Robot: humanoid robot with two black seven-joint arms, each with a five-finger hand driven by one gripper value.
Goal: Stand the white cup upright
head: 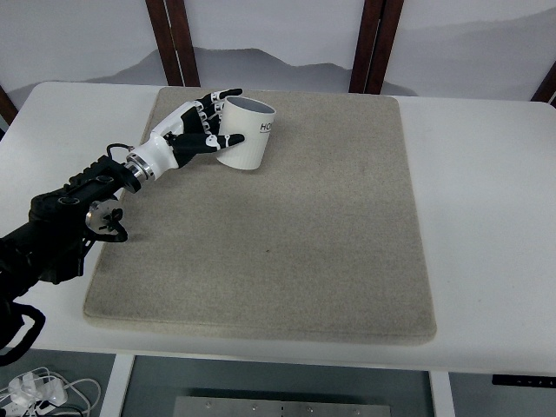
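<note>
A white surface (486,191) carries a large grey felt mat (287,234), which covers most of its middle and left.

The left robot hand (195,124) grips a white cup (245,135) — tilted slightly — on the grey mat (278,234).

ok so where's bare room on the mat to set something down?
Most of the grey mat is bare: everything right of and nearer than the white cup, to the mat's right and near edges. Only the far-left corner is crowded, where the left robot hand grips the cup.
</note>
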